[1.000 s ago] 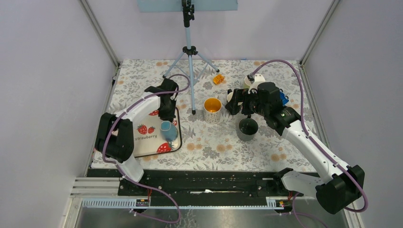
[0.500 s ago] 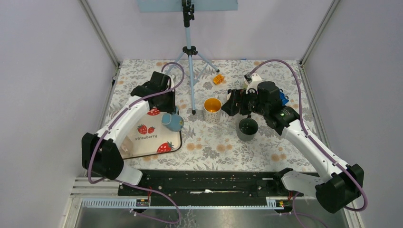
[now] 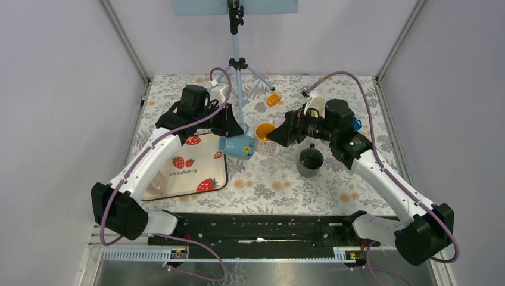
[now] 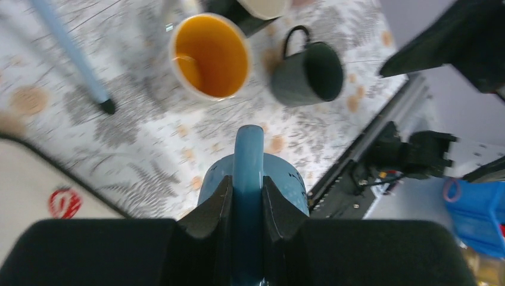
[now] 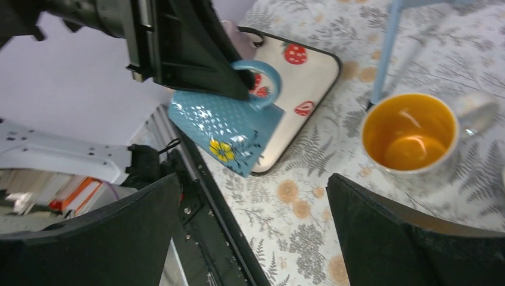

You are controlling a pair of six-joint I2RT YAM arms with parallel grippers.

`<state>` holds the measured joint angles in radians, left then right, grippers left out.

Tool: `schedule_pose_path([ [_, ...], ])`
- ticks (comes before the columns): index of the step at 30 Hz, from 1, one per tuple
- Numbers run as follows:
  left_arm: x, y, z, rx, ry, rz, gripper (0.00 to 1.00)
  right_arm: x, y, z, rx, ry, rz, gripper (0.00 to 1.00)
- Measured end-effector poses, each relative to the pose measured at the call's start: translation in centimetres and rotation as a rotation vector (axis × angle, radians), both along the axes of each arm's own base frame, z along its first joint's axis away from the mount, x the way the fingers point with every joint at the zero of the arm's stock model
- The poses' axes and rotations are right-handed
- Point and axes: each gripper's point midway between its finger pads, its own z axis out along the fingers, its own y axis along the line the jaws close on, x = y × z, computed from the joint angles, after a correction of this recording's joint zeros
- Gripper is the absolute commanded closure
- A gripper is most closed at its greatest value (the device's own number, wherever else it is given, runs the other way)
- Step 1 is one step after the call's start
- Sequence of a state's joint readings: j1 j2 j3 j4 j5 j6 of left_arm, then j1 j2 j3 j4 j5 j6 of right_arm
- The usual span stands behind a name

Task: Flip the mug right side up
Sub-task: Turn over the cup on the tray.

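Past the black rail (image 3: 256, 229) lies a floral cloth (image 3: 268, 185). Above it, beside the strawberry tray (image 3: 184, 173), the left gripper (image 4: 247, 196) clamps the blue mug (image 3: 238, 146) by its handle, tilted in the air. The right gripper (image 5: 256, 232) gapes empty near the yellow mug (image 3: 266, 137). A tripod (image 3: 238, 71) and lilac walls (image 3: 71, 89) stand behind.

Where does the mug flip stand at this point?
Done: the left hand is shut on the handle of the blue mug and holds it in the air. In hand: the mug hangs tilted, roughly sideways, not upright. Left: bring its mouth up and set it down. The right hand is open and holds nothing.
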<state>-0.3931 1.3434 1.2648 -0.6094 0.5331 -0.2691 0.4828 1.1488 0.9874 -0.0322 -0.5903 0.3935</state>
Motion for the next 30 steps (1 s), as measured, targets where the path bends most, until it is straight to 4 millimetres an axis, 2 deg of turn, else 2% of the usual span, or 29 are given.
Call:
schedule_pose_path([
  [6,-2.0,-3.4,2.5,-0.165,-0.026,-0.163,1.00,-1.1,1.7,1.5,0.100,-0.016,0.127,0.08],
  [12,-3.8,-5.0,4.3,-0.280,-0.042,-0.267,1.00,-1.8,2.5,1.9,0.149,-0.002,0.206,0.19],
  [16,-4.4,-5.6,4.9,-0.326,-0.046,-0.307,1.00,-2.1,2.7,2.1,0.163,-0.003,0.232,0.30],
  [22,-5.2,-6.0,5.9,-0.391,-0.059,-0.352,1.00,-2.4,3.2,2.5,0.202,0.012,0.274,0.39],
  [30,-6.0,-6.5,7.3,-0.457,-0.080,-0.406,1.00,-2.7,3.8,2.8,0.248,0.038,0.323,0.65],
])
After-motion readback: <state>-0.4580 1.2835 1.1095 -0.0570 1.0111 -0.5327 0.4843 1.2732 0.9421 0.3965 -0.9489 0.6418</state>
